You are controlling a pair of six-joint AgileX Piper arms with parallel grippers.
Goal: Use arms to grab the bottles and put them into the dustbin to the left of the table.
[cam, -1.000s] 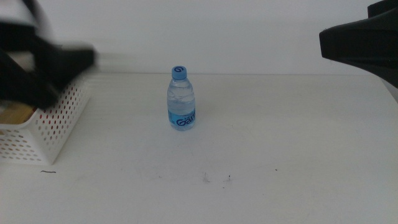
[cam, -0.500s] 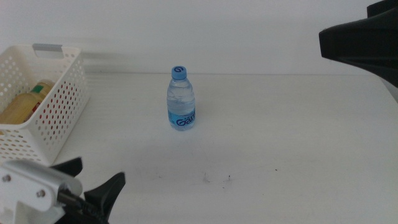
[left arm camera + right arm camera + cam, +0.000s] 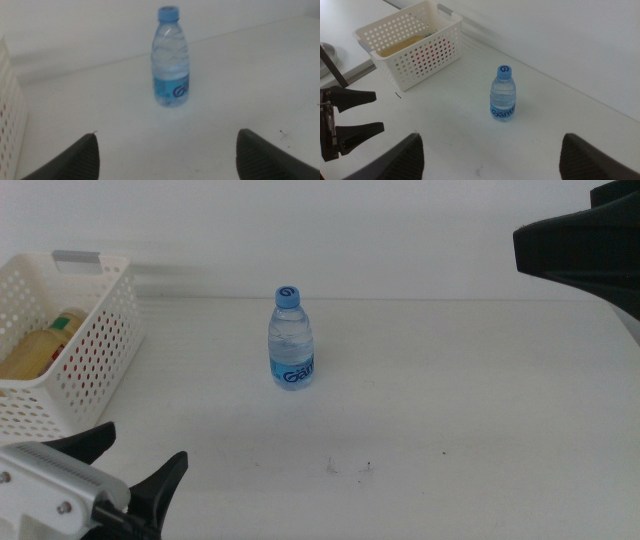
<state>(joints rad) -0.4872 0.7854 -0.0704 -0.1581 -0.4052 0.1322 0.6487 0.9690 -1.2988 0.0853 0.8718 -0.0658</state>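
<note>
Grippers (image 3: 140, 458) (image 3: 490, 150) gape; water bottle (image 3: 291, 340) stands untouched.

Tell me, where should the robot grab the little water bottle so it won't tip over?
Best around its middle, near the blue label. The water bottle stands upright and alone on the table, so nothing blocks its sides. The left gripper is open, low, and its wrist view already faces the bottle between its jaws, so coming in level from the front looks easiest. The right gripper waits high at the right.
</note>
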